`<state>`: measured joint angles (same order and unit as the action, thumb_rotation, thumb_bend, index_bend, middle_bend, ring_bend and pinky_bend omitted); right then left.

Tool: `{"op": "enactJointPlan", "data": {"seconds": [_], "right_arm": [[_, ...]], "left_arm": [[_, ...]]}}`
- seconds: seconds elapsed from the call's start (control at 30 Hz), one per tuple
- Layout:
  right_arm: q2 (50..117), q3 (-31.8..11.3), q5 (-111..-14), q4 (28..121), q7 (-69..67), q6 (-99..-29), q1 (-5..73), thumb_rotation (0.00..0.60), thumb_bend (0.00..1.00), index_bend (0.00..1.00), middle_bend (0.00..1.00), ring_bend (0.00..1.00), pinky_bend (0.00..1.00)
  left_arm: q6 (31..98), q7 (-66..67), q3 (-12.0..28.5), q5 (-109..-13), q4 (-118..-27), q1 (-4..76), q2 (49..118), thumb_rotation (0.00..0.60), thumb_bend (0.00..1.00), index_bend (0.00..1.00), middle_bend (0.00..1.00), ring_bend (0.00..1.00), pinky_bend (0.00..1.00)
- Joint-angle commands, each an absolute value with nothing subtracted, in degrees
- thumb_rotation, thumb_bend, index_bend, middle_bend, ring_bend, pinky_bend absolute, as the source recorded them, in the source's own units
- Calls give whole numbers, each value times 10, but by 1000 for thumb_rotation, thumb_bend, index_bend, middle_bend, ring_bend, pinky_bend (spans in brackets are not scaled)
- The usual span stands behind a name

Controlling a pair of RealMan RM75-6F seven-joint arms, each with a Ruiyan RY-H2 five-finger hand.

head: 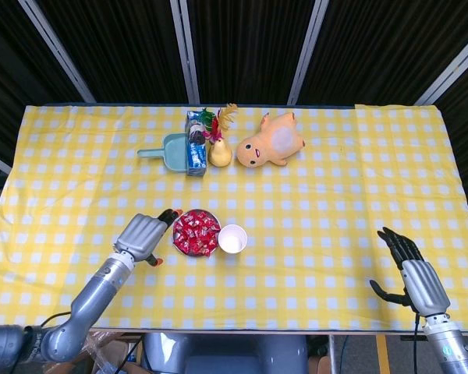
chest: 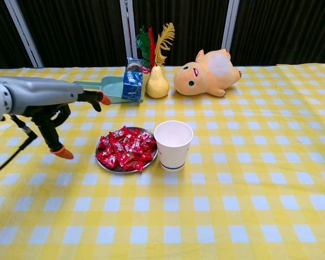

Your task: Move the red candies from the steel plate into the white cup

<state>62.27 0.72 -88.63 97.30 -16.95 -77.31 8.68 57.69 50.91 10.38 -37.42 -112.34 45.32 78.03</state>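
Left hand (head: 144,236) hovers just beside the left rim of the plate, empty, fingers spread and thumb hanging down toward the cloth; the right hand (head: 409,269) waits near the front right corner of the surface, also empty with fingers apart.

Largest first: the yellow-and-white checked cloth surface (head: 335,187) carries everything. Along its back edge lie a plush yellow-orange dinosaur-like toy (head: 271,141), a pale teal plastic dustpan (head: 166,150), a blue snack packet (head: 195,146) standing against it, and a yellow pear figure (head: 220,153) with coloured feathers behind. Toward the front edge, about midway along it, stands the white paper cup (chest: 173,143), upright and apparently empty, touching or all but touching the right side of the round steel plate (chest: 115,168). Heaped on that plate are the red wrapped candies (chest: 125,149), none yet moved.

The step in hand looks like the approach for a first pick. To do it well, the hand should come down over the heap, close thumb and fingertips on a candy at the top or left side, and lift straight up before crossing to the cup. The cup is light and close; a sideways brush could tip it, and pressing on the rim could tilt the plate.
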Motion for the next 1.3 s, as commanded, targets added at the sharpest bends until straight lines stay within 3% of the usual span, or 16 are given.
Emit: {"op": "enactJointPlan", "data": {"seconds": [0.03,0.37,0.9,1.1,1.3], "right_arm": [[621,7,-885,974,-173,-772,87,600,362,0,0,0,0],[617,6,-882,978,-187,-764,89,600,362,0,0,0,0],[613,4,-876,983,-201,-757,91,600,361,0,0,0,0],[612,3,-873,984,-205,-756,90,600,362,0,0,0,0],[611,3,-871,985,-206,-752,91,600,362,0,0,0,0]], "left_arm": [[590,530,102,-343,-1099,482,815,600,174,72,127,726,808],[621,553,105,-298,-1020,538,902,600,213,134,172,730,814],[618,549,105,-257,-934,578,970,600,213,207,215,734,814],[616,548,97,-253,-905,586,995,600,249,285,315,744,836],[614,536,91,-263,-879,585,1011,600,336,437,531,768,862]]}}
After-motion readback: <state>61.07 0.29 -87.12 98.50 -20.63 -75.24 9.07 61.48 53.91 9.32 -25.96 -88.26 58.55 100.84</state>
